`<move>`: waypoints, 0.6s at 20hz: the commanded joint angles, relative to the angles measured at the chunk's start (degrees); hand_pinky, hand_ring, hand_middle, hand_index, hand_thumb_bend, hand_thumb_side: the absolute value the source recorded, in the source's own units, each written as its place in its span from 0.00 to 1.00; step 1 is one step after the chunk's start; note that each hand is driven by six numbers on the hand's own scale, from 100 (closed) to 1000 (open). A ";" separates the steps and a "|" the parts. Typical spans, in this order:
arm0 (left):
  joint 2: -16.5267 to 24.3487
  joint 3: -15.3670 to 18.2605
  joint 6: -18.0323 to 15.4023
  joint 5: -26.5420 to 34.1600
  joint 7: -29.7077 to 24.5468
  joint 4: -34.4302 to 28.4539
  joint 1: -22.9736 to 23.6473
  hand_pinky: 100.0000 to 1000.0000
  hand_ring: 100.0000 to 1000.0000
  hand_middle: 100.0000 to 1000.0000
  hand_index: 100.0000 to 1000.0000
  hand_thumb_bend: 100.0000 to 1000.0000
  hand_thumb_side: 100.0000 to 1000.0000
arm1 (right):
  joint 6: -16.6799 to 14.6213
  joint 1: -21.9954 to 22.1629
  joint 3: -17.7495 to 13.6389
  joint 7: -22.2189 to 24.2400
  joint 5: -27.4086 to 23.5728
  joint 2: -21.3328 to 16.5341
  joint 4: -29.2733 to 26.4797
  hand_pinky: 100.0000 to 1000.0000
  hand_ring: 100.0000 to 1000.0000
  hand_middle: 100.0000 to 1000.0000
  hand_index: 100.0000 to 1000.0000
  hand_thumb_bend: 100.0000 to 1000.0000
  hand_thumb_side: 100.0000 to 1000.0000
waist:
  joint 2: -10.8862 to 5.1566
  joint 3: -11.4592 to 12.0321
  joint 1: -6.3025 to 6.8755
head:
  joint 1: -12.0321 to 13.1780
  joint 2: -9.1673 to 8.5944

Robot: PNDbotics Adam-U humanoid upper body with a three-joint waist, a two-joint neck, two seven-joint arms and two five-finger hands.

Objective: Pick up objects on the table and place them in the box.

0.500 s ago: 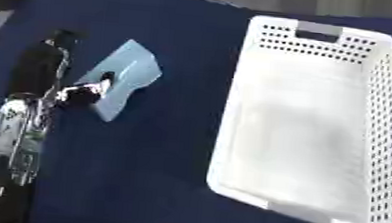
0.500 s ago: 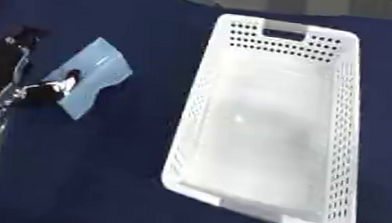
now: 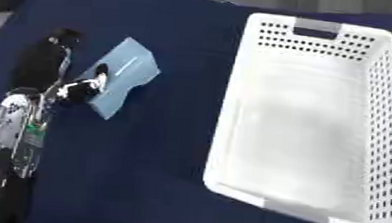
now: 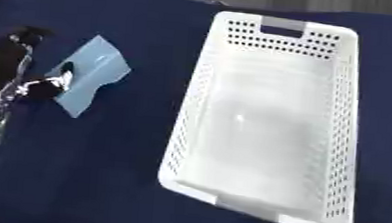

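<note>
Dark blue cloth covers a table (image 3: 150,180) where the robot's left hand (image 3: 83,85) pinches a flat light-blue packet (image 3: 119,76) beside a perforated white plastic basket (image 3: 370,122).

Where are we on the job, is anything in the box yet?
Nothing looks done: the white perforated box shows only its bare floor. In hand: the left hand rests on the near end of the light blue flat packet on the dark blue tablecloth, its fingers seemingly curling onto the edge; the packet is not lifted. Left: lift it, carry it across and set it in the box. The right hand is out of view.
</note>
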 commanded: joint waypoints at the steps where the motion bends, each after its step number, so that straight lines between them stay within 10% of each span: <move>1: 1.55 -0.35 -0.49 0.09 -0.34 -0.32 -0.46 0.57 0.72 0.79 0.89 0.34 0.50 | -0.23 -0.35 0.06 -0.02 0.28 -1.32 -0.77 0.83 0.72 0.82 1.00 0.00 0.74 | -0.50 -0.21 0.02 | 0.32 0.00; 6: 1.82 -0.20 0.11 1.75 1.14 -2.11 -0.68 0.56 0.71 0.79 0.89 0.21 0.55 | -0.25 -0.23 0.10 -0.02 0.47 -1.37 -0.77 0.83 0.72 0.82 1.00 0.00 0.74 | -0.60 -0.16 0.07 | -0.02 0.00; 12: 1.71 -0.58 -0.25 15.18 6.57 -4.24 -0.47 0.47 0.64 0.74 0.86 0.00 1.00 | -0.23 -0.02 0.11 -0.02 0.59 -1.34 -0.77 0.83 0.72 0.82 1.00 0.00 0.74 | -0.88 0.00 0.00 | -0.39 0.00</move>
